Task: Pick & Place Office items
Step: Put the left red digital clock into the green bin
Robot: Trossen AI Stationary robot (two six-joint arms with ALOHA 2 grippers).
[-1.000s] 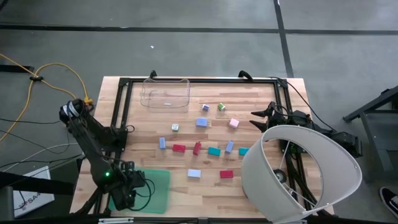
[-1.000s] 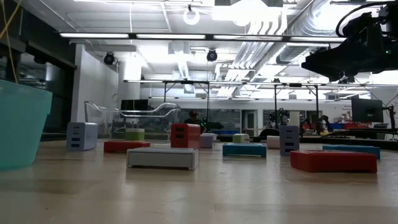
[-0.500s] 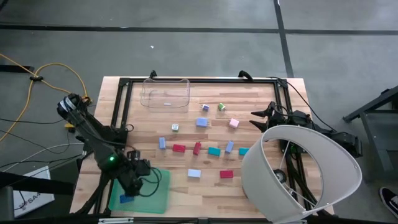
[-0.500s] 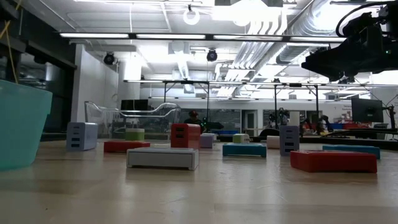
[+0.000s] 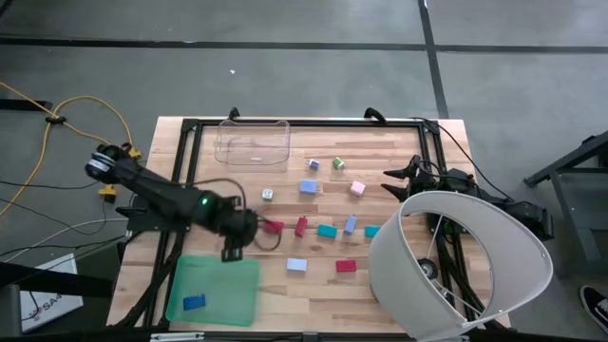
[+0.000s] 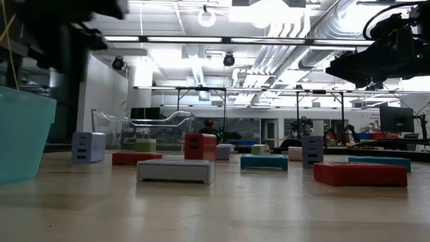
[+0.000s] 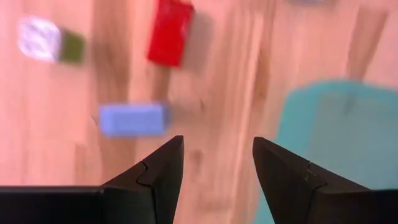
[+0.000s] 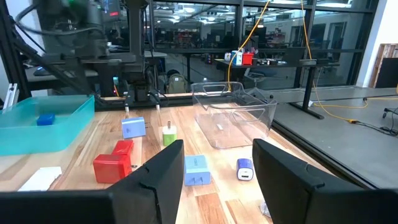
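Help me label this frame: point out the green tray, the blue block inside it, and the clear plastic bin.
green tray [image 5: 233, 285]: high view, bare floor of the tray.
blue block [image 5: 194, 302]: high view, its top face.
clear plastic bin [image 5: 253, 142]: high view, middle of its see-through floor.

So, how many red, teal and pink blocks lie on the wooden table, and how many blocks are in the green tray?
red blocks: 3
teal blocks: 2
pink block: 1
blue block in the tray: 1
Total: 7
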